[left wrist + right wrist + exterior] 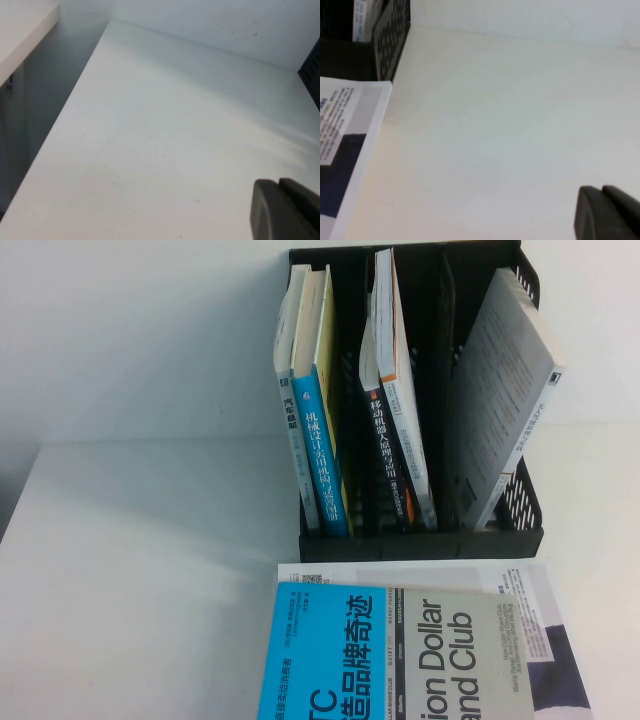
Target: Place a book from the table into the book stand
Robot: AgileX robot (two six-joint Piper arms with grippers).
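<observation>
blue book (325, 665) flat on white surface (140, 570) before black book stand (420, 540), left gripper (285, 210) and right gripper (607, 212) over bare surface, both shut and empty

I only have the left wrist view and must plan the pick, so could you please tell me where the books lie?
Observer: A blue-and-cream paperback book lies flat on a larger white book, just before the black mesh book stand.
Operator: Thank you. Where is the right gripper?
Observer: The right gripper is over bare white table, right of the white book.
Operator: And my left gripper?
Observer: The left gripper is over bare table, left of the stand.
</observation>
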